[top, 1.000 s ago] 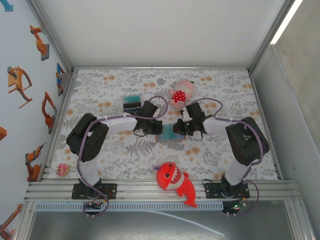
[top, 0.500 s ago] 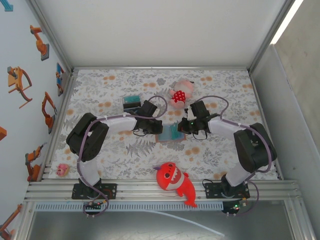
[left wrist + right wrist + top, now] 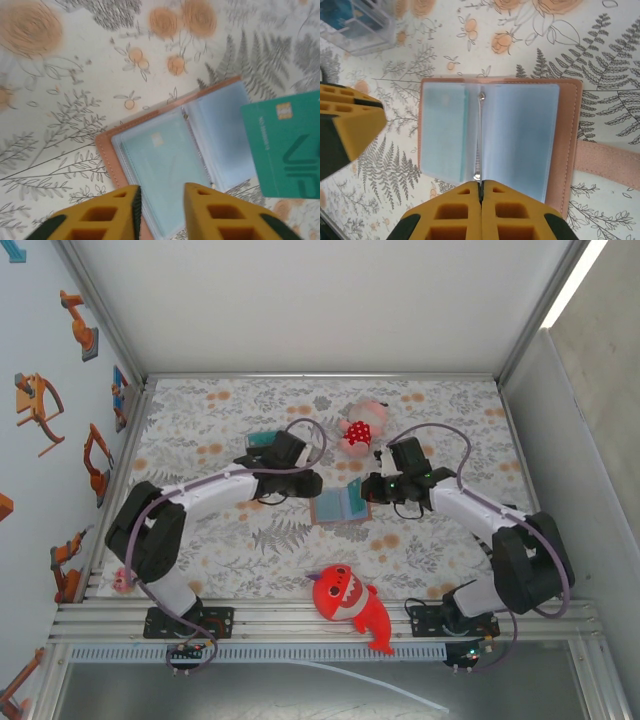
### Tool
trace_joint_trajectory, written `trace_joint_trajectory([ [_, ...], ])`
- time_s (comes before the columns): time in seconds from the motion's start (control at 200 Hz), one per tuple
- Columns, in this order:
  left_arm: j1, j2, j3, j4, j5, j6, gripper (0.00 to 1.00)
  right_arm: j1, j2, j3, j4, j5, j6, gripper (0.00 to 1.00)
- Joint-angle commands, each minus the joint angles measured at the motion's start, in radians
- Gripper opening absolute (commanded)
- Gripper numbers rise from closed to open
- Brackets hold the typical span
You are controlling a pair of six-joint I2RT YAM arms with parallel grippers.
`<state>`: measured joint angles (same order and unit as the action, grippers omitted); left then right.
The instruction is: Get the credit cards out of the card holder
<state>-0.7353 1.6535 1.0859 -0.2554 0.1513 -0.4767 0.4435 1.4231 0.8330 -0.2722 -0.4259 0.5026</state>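
The card holder (image 3: 342,506) lies open mid-table (image 3: 450,420), one credit card (image 3: 162,167) in its sleeve. The left gripper (image 3: 160,192) hovers part-open and empty. The right gripper (image 3: 481,192) is closed, pinching a teal card (image 3: 285,145). A pink plush (image 3: 360,425) lies beyond and a red shark (image 3: 347,602) nearer, neither blocking.

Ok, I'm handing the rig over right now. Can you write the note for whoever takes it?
Grippers: the left gripper is open and empty, poised over the card holder. The right gripper is shut and appears to pinch the teal card, held up clear of the holder.
Things: the card holder lies open on the table.
Done: one card out.
Left: a second card sits in a clear sleeve. Pull it out, then probably set both cards down.
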Motion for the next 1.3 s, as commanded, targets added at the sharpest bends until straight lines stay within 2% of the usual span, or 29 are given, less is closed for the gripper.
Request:
trace_joint_trajectory([
  [0.0, 0.021, -0.102, -0.019, -0.036, -0.063, 0.068, 0.40, 0.019, -0.036, 0.018, -0.030, -0.022, -0.062, 0.00],
  [0.1, 0.050, -0.192, -0.065, 0.001, -0.032, 0.126, 0.51, 0.066, -0.030, 0.065, -0.069, -0.020, -0.121, 0.00],
  [0.26, 0.109, -0.307, -0.129, 0.052, 0.083, 0.219, 0.57, 0.181, 0.017, 0.183, -0.164, 0.024, -0.240, 0.00],
  [0.376, 0.124, -0.356, -0.160, 0.061, 0.144, 0.303, 0.58, 0.239, 0.057, 0.264, -0.211, 0.011, -0.312, 0.00],
  [0.511, 0.138, -0.384, -0.162, 0.029, 0.266, 0.406, 0.59, 0.294, 0.100, 0.352, -0.268, -0.020, -0.404, 0.00],
  [0.931, 0.161, -0.487, -0.226, -0.019, 0.458, 0.650, 0.56, 0.304, 0.095, 0.397, -0.324, -0.093, -0.526, 0.00],
  [1.142, 0.163, -0.466, -0.205, -0.086, 0.598, 0.746, 0.51, 0.304, 0.067, 0.393, -0.349, -0.200, -0.597, 0.00],
  [1.297, 0.163, -0.435, -0.189, -0.118, 0.622, 0.771, 0.50, 0.304, 0.053, 0.398, -0.373, -0.232, -0.630, 0.00],
])
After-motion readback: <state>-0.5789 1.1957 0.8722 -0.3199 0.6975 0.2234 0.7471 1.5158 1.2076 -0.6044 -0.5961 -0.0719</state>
